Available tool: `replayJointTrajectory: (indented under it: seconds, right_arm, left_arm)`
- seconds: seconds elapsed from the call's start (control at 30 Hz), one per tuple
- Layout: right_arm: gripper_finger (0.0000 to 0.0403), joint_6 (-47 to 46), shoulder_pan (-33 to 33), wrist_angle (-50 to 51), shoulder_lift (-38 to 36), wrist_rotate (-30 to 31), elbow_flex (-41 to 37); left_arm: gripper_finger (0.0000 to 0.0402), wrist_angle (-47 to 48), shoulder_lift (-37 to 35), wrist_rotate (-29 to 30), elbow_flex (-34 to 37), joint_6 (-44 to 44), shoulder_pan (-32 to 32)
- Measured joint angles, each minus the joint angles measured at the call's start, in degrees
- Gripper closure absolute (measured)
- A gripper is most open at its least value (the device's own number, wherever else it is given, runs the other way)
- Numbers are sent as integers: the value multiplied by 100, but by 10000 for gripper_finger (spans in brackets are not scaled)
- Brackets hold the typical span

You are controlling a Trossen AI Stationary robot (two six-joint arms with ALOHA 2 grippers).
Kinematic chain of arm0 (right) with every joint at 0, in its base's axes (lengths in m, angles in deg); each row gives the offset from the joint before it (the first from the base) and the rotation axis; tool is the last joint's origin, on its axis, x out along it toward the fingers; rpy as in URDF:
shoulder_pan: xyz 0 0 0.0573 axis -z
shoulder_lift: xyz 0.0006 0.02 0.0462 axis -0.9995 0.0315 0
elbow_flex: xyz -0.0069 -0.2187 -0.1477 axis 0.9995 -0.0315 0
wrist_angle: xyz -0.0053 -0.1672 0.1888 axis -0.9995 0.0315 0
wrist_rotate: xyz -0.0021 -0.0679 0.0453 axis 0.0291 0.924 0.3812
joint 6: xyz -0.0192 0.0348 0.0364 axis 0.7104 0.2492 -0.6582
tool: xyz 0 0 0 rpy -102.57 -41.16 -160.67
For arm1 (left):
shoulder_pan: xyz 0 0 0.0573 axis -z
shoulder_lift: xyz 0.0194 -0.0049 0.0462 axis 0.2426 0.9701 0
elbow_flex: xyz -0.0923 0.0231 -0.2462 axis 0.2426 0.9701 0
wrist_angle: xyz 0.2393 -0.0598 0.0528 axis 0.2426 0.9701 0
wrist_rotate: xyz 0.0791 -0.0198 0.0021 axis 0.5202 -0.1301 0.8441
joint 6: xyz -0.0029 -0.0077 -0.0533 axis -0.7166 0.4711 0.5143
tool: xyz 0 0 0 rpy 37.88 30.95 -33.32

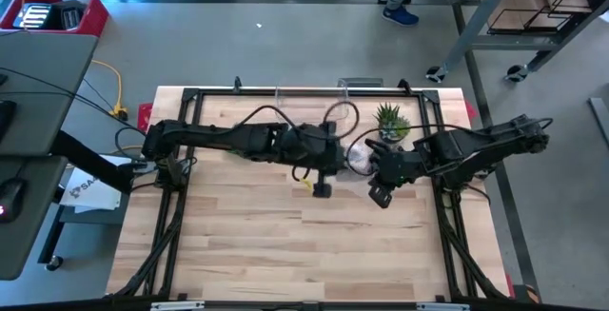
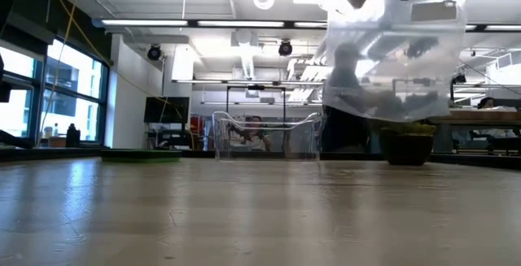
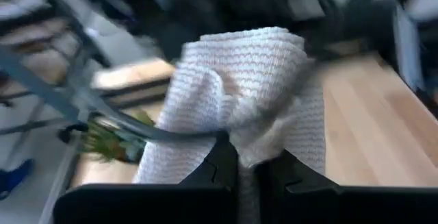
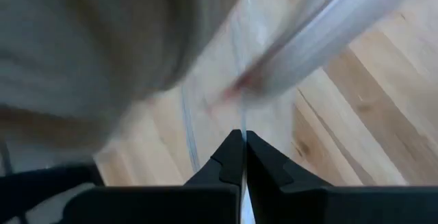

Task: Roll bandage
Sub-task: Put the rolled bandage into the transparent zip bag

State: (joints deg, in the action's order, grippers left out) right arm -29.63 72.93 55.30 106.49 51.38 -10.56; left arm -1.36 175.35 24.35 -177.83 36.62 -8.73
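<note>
White bandage (image 3: 239, 80): knitted cloth, open ribbed weave, matt, soft folds. Clear plastic bag (image 2: 391, 54): thin film, glossy, creased, see-through with bright glints. Pale wooden surface (image 1: 285, 244): butcher-block planks, smooth, satin sheen, visible grain. Left gripper (image 3: 248, 176) and right gripper (image 4: 243, 157): black plastic fingers, matt, smooth. Black frame (image 1: 181, 102) round the surface: metal, dull finish. Small green potted plant (image 1: 392, 121): spiky leaves, matt.

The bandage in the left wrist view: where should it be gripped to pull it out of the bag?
Probably by the bunched fold of the bandage nearest the left pincer, which already pinches it. The right pincer holds the clear bag's edge opposite.
</note>
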Motion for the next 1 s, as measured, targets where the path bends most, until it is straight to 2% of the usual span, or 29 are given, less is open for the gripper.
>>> replayJointTrajectory:
  seconds: [0.07, 0.17, 0.33, 0.5, 0.7, 0.93, 1.0]
  right_arm:
    - [403, 6, 67, -98, 0, -24, 2]
    - [403, 75, 197, -111, 11, -395, 1]
    - [403, 246, 361, -485, 236, -980, 2]
    - [403, 243, 395, -847, 506, -1202, 0]
    - [403, -285, 435, -906, 481, -1230, 0]
    - [403, -308, 505, -968, 490, -1366, -5]
    - [403, -287, 518, -1013, 490, -1445, -15]
  left_arm:
    - [387, 202, 11, -159, 143, -253, 55]
    - [387, 223, -11, -8, 418, -751, 183]
    - [387, -425, -62, 83, 439, -1267, 282]
    - [387, -343, -62, -32, 442, -1284, 300]
    - [387, -238, -64, 98, 445, -1169, 414]
    - [387, -1465, -50, 220, 1510, -817, 460]
    - [387, -1947, -49, 433, 1778, -744, 540]
